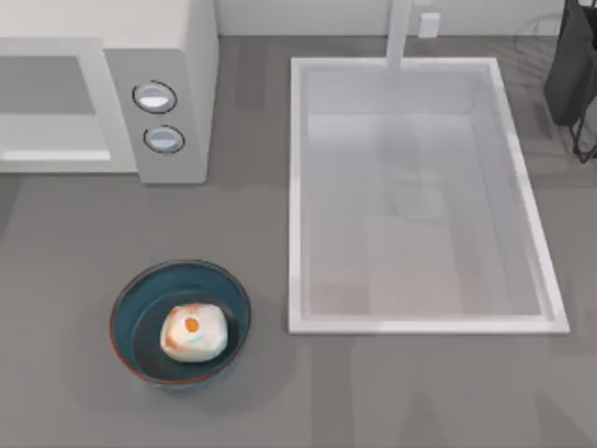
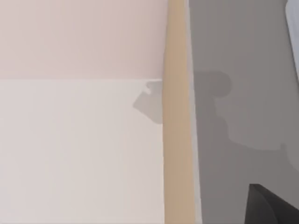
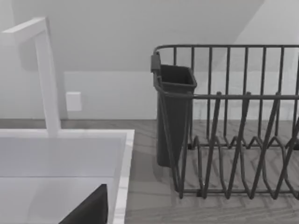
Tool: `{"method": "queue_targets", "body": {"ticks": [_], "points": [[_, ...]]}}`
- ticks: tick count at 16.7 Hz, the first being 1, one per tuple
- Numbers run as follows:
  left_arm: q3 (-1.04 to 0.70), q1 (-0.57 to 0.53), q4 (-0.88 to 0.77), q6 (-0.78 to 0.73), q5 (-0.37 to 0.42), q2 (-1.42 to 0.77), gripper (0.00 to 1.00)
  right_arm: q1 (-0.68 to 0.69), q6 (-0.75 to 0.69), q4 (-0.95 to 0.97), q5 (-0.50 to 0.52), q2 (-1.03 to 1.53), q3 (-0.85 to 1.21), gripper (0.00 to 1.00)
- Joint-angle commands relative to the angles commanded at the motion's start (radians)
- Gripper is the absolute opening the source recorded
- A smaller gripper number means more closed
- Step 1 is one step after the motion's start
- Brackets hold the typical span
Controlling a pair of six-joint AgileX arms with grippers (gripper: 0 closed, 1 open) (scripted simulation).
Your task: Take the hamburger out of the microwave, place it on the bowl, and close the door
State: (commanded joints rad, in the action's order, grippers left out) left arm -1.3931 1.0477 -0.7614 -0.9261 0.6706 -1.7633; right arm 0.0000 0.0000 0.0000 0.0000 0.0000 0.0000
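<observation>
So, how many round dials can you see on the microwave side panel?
2. Both sit on the microwave side panel, one above the other in the top view: the upper dial and the lower dial. No part of the panel seems hidden.

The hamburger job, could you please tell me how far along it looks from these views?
Done: the hamburger sits in the bowl at the table's front left. The microwave stands at the back left, its door apparently lying across the front, so closing looks done or nearly done. Nothing is in hand.

Dark hand part [image 2: 273,207] and [image 3: 88,210] at wrist views' edges.
</observation>
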Motion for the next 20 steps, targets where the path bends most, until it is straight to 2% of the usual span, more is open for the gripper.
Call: {"method": "queue_targets", "body": {"ticks": [3, 9, 17, 20], "points": [[0.054, 0.001, 0.069, -0.001, 0.001, -0.025, 0.00, 0.000, 0.000, 0.000, 0.000, 0.000, 0.000, 1.00], [0.230, 0.006, 0.344, -0.005, 0.004, -0.107, 0.00, 0.000, 0.000, 0.000, 0.000, 0.000, 0.000, 1.00], [0.275, -0.007, 0.383, 0.006, 0.001, -0.100, 0.00, 0.000, 0.000, 0.000, 0.000, 0.000, 0.000, 1.00], [0.375, -0.054, 0.433, 0.057, -0.023, -0.015, 0.00, 0.000, 0.000, 0.000, 0.000, 0.000, 0.000, 1.00]]}}
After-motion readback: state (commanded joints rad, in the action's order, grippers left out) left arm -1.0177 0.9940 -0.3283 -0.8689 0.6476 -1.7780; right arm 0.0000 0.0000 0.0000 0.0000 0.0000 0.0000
